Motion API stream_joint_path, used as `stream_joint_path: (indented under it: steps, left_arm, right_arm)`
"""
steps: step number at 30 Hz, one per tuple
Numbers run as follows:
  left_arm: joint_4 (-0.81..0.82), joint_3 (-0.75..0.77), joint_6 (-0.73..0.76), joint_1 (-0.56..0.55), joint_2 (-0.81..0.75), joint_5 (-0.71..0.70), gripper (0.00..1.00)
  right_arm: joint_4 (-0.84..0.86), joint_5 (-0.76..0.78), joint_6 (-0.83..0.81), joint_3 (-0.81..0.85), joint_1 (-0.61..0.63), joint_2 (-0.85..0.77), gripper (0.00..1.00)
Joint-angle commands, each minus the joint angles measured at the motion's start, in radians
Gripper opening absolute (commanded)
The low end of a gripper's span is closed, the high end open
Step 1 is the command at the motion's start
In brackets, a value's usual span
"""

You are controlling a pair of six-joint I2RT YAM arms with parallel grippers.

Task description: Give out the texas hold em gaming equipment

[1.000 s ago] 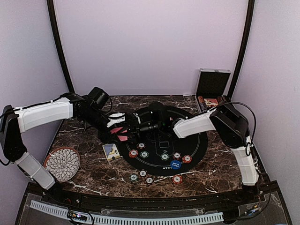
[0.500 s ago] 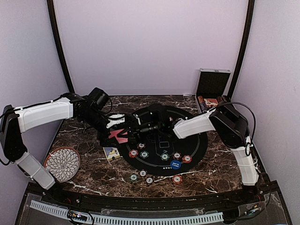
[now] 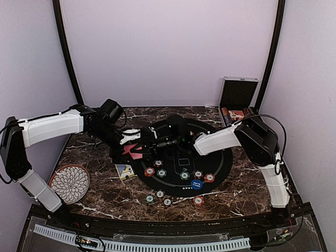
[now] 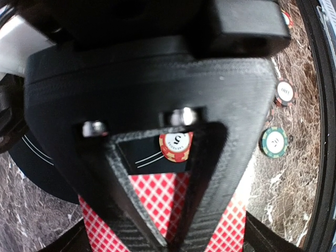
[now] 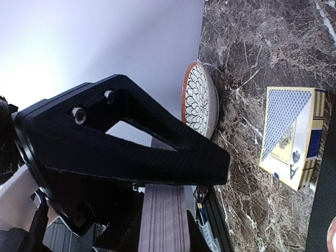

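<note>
A stack of red-backed playing cards [image 3: 131, 150] hangs low over the left edge of the round black mat [image 3: 220, 157]. My left gripper [image 3: 148, 143] is shut on the cards [image 4: 152, 197], with one black finger lying across their checkered backs. In the right wrist view the stack's ribbed edge [image 5: 165, 220] sits between my jaws. Red, green and white chips [image 3: 149, 171] and a blue button disc [image 3: 196, 184] lie on the mat. A few more chips [image 3: 160, 195] lie in front of it.
A blue card box [image 3: 124, 170] lies on the marble left of the mat. A flower-patterned plate [image 3: 70, 183] stands at the near left. The silver-edged chip case [image 3: 237, 97] stands open at the back right corner.
The left gripper is still on the cards. The right gripper has closed further on them. Both arms have stayed almost where they were.
</note>
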Motion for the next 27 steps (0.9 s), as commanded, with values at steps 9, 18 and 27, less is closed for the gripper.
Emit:
stream_joint_path:
  steps: [9,18,27]
  left_arm:
    - [0.001,0.015,0.015,-0.007,-0.027,0.001,0.58]
    - [-0.019,0.015,0.013,-0.007,-0.03,-0.006,0.32]
    - [-0.041,0.026,0.007,-0.007,-0.016,-0.004,0.25]
  right_arm:
    - [-0.089,0.03,-0.084,0.009,-0.002,-0.008,0.0]
    - [-0.234,0.087,-0.171,0.03,-0.009,-0.013,0.35]
    - [-0.235,0.096,-0.163,0.078,-0.006,0.004,0.64]
